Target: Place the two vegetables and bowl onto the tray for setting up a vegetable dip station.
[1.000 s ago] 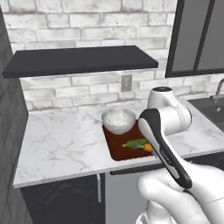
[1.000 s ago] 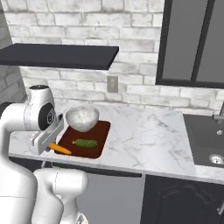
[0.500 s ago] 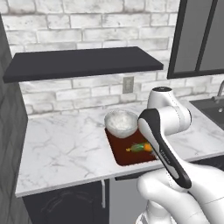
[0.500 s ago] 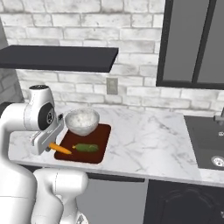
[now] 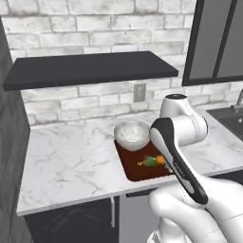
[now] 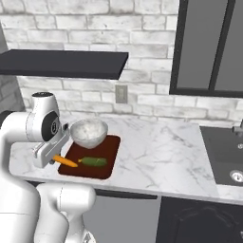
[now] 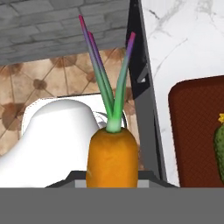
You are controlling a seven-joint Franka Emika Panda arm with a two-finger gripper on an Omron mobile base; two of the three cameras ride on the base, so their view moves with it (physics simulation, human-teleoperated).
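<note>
The hand pinches the carrot by its thick end, holding it in front of the counter, short of the dark red tray. In the hand view the carrot points its green top away, over the floor. The cucumber lies on the tray; the marbled bowl sits at the tray's back end

White brick wall, dark shelf, marble counter
</note>
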